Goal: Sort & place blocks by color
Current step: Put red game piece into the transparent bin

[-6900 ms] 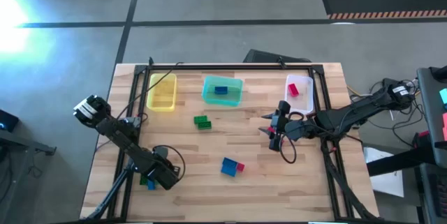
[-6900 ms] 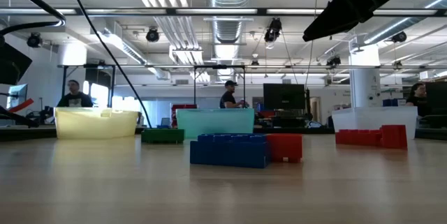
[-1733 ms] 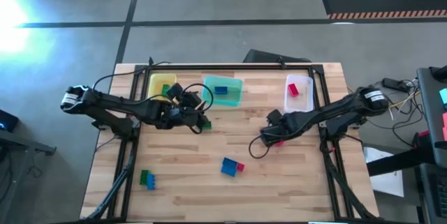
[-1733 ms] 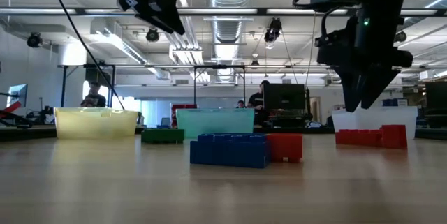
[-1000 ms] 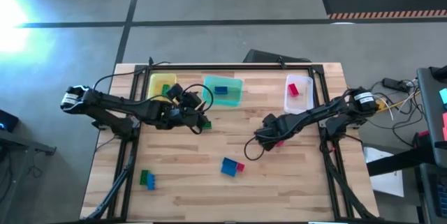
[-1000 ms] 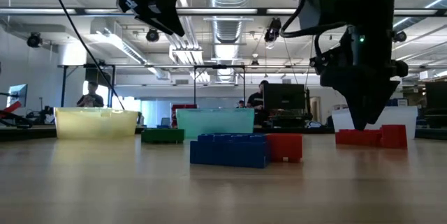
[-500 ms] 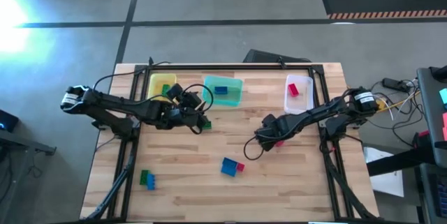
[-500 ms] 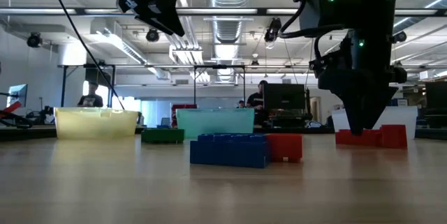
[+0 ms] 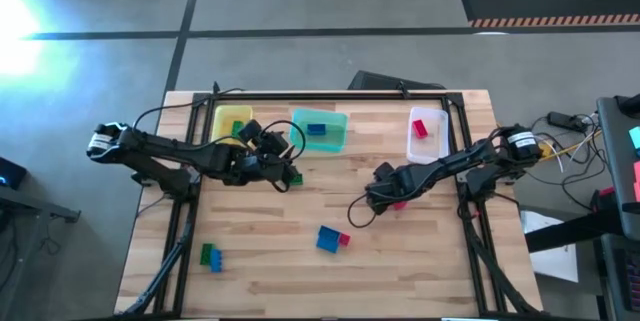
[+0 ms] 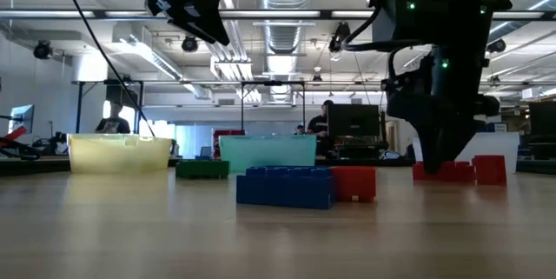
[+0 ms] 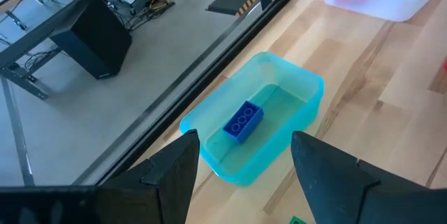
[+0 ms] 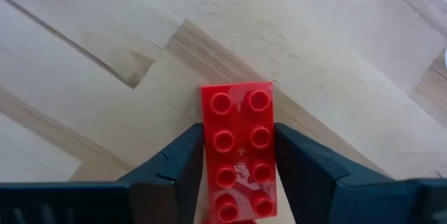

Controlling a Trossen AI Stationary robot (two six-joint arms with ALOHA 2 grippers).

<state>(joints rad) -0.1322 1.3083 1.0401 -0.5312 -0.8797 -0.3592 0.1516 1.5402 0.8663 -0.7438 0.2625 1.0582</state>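
Observation:
A red block point(image 12: 237, 154) lies flat on the table right of centre, and also shows in the low view point(image 10: 456, 171). My right gripper point(image 12: 237, 175) is down over it, one finger on each long side; it also shows in the high view point(image 9: 385, 196). My left gripper point(image 11: 241, 182) is open and empty. It hangs high above a green block point(image 9: 290, 174) and looks toward the teal bin point(image 11: 307, 88), which holds a blue block point(image 11: 243, 121). My right gripper pinches the red block's two long sides point(image 12: 208, 161) between its two fingers, at the end nearer the wrist. The fingers come from above, pointing down, and lie along the block. The block lies flat on the table, studs up.
A yellow bin point(image 9: 232, 131), the teal bin point(image 9: 320, 129) and a clear bin point(image 9: 425, 129) stand along the far edge. A joined blue and red block point(image 9: 331, 238) lies near the centre. A green and a blue block point(image 9: 210, 256) lie near the left front.
My right gripper has come down onto the red block until its fingertips reach the table beside it. My left arm has risen and swung across toward the teal bin.

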